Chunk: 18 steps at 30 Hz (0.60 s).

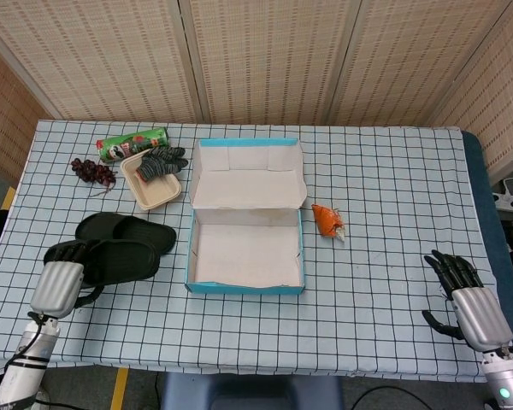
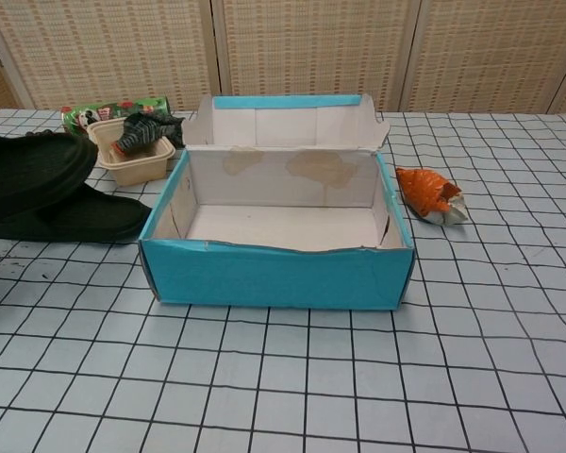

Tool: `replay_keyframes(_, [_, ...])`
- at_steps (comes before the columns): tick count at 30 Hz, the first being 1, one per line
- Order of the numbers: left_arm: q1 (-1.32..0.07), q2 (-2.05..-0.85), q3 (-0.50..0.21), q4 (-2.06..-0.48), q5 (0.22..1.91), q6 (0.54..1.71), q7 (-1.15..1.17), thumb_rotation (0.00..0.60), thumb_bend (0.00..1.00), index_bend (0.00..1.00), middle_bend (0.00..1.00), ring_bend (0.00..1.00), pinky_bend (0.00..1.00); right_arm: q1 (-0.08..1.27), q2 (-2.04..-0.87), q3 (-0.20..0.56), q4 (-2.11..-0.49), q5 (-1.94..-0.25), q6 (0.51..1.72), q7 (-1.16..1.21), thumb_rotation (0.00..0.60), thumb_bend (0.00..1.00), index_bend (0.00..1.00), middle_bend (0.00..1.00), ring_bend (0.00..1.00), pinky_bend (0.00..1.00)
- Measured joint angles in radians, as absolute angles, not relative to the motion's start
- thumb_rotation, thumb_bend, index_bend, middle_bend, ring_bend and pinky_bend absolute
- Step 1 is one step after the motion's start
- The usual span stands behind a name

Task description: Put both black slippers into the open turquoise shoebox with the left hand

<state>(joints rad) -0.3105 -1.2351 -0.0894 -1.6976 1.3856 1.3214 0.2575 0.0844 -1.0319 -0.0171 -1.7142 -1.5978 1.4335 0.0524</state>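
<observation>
The left hand (image 1: 58,286) grips one black slipper (image 1: 111,259) by its near end and holds it lifted off the tabletop (image 1: 393,205) near the front-left corner, its heel pointing toward the turquoise shoebox (image 1: 247,256); in the chest view this raised slipper (image 2: 28,170) hangs tilted above the second black slipper (image 2: 85,219), which lies flat on the checked cloth just behind it, beside the box's left wall. The shoebox sits open near the middle of the tabletop, its lid folded back toward the far edge, its white inside bare. The right hand (image 1: 468,299) rests near the front-right corner with its dark fingers (image 1: 449,266) spread and nothing in them (only the head view shows it). Toward the far-left corner stand a green can (image 1: 132,143), a bunch of dark grapes (image 1: 91,170) and a beige tray (image 1: 153,184) holding a grey glove (image 1: 161,161). An orange wrapper (image 1: 327,219) lies just right of the box.
</observation>
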Motion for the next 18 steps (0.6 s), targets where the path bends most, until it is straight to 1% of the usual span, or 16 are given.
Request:
replay_keyframes(4, [-0.364,-1.222,-0.122,-1.779,1.381,1.278,0.303,0.600,0.48,0.66,0.73,0.62,0.43,0.086,-1.033,-0.017,-1.714,-1.596,1.430,0.052,0.600,0.17,0.00,0.00,0.00,0.00])
replay_keyframes(8, [-0.426,-1.242,-0.153,-1.826,1.355,1.225,0.391,0.600,0.48,0.66,0.74,0.62,0.49,0.088,-1.034,-0.015,-1.715,-1.588,1.424,0.054,0.600,0.17,0.00,0.00,0.00,0.00])
replay_keyframes(13, [-0.537,-1.325,-0.207,-1.876,1.256,1.146,0.534,0.600,0.48,0.66,0.74,0.62,0.52,0.092,-1.031,-0.012,-1.712,-1.576,1.413,0.069,0.600,0.17,0.00,0.00,0.00,0.00])
replay_keyframes(18, [-0.633,-1.401,-0.255,-1.901,1.136,1.105,0.670,0.600,0.48,0.66,0.74,0.62,0.55,0.095,-1.024,-0.009,-1.706,-1.571,1.407,0.094,0.600,0.17,0.00,0.00,0.00,0.00])
